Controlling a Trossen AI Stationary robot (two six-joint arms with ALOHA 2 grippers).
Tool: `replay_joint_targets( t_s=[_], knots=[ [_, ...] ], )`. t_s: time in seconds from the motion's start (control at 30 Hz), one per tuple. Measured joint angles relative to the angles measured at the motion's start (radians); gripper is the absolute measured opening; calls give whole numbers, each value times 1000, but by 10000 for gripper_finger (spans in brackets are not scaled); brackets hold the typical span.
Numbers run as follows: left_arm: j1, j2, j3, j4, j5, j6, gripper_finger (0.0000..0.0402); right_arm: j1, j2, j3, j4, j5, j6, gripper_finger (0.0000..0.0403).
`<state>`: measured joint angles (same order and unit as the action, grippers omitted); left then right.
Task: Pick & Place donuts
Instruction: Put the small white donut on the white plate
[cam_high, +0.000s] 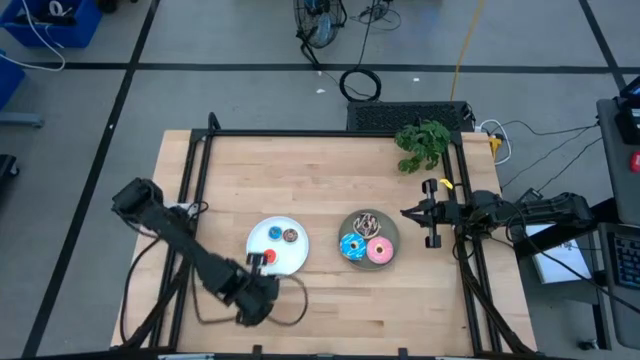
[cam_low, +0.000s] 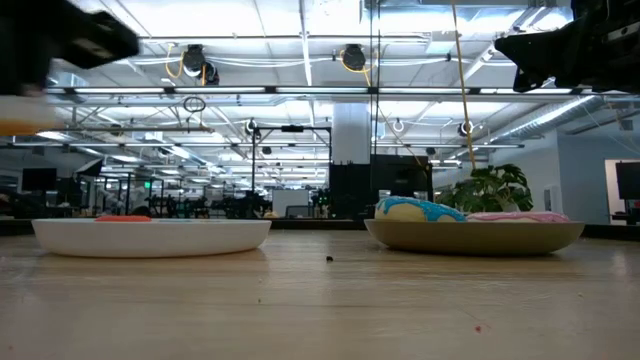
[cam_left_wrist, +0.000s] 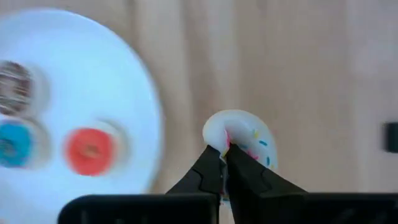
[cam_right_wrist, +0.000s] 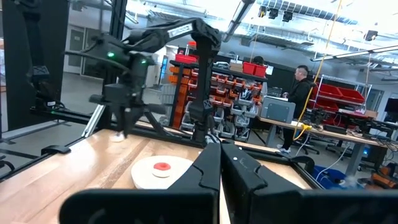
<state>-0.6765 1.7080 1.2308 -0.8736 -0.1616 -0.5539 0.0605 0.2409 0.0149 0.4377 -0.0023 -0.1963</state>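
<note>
My left gripper (cam_left_wrist: 224, 163) is shut on a tiny white sprinkled donut (cam_left_wrist: 244, 135) over the bare table, just off the near-left rim of the white plate (cam_high: 262, 232). That plate holds the tiny blue (cam_left_wrist: 12, 144), red (cam_left_wrist: 90, 150) and brown (cam_left_wrist: 13, 86) donuts. The grey plate (cam_high: 393, 232) holds the brown drizzled (cam_high: 366, 221), blue sprinkled (cam_high: 352, 246) and pink (cam_high: 380, 250) donuts. My right gripper (cam_high: 405, 213) is shut and empty, off the grey plate's right rim. My left gripper pinches the white donut's ring at the side nearest the wrist (cam_left_wrist: 219, 142) between its two fingertips. The fingers point down from above, as the right wrist view (cam_right_wrist: 118, 127) shows. The donut is clear of the table.
A green plant sprig (cam_high: 422, 142) lies at the table's far right. A black frame (cam_high: 330, 133) runs along the table's far, left and right sides. Bare wood (cam_high: 330, 305) lies between the plates and the near edge.
</note>
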Motion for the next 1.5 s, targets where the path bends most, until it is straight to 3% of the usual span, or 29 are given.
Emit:
replay_joint_targets(
  t_s=[0.13,0.27,0.5,0.7,1.0,1.5],
  knots=[
    [114,-20,1,11,-11,162,8,0,0,0,4,0,-2,0],
    [231,-15,2,24,-16,304,22,0,0,0,7,0,-2,0],
    [374,21,2,105,12,454,7,0,0,0,-4,0,-6,0],
    [411,83,2,95,69,475,26,0,0,0,-18,0,-7,0],
    [408,169,2,68,55,482,10,0,0,0,-24,0,-10,0],
    [411,166,3,10,74,413,192,0,0,0,-15,0,-11,0]
  ],
)
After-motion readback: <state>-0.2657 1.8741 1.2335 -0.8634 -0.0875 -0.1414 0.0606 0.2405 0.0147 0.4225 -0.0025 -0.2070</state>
